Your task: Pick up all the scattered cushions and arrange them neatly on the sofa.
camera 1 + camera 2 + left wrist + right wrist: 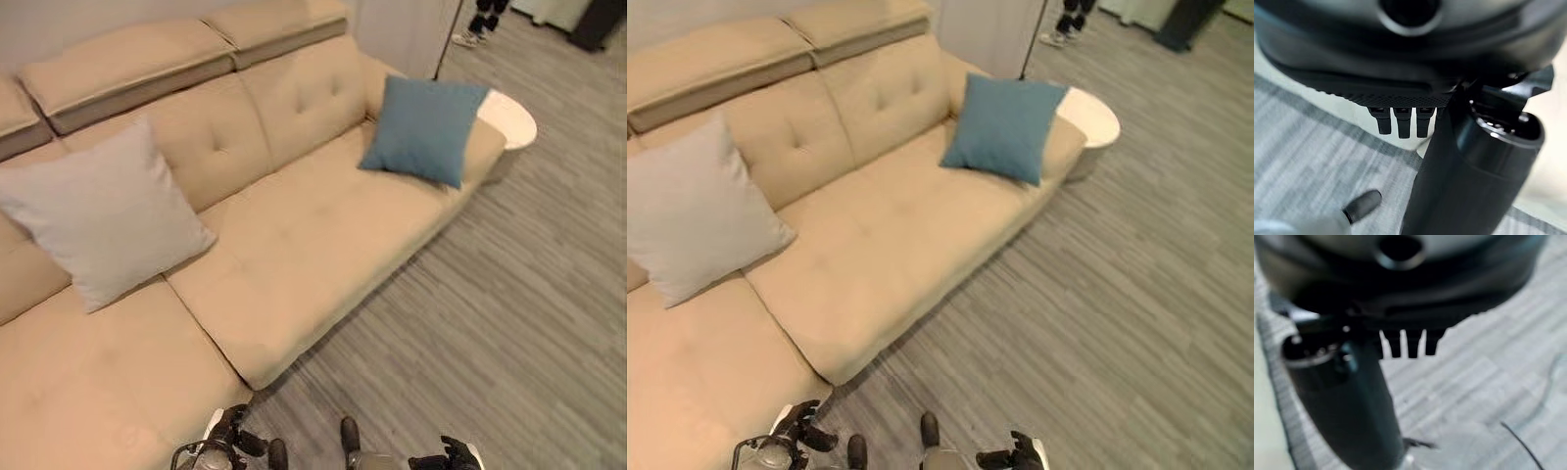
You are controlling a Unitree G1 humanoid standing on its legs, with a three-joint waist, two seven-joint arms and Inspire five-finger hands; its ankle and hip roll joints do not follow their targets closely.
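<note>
Beige sofa (294,235) on grey plank floor (519,313) | grey cushion (103,215) propped against backrest | blue cushion (423,129) leaning at armrest end, beside white side table (514,119) | left hand (1400,120), right hand (1408,345) low, fingers straight, empty

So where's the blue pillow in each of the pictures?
Left eye view: the blue cushion leans at the sofa's far right end, upper right of the picture.
Right eye view: same spot, nearer the top middle.
Wrist views: just hands, floor and parts of the sofa.
Shared landmark: the round white side table right beside the cushion.
</note>
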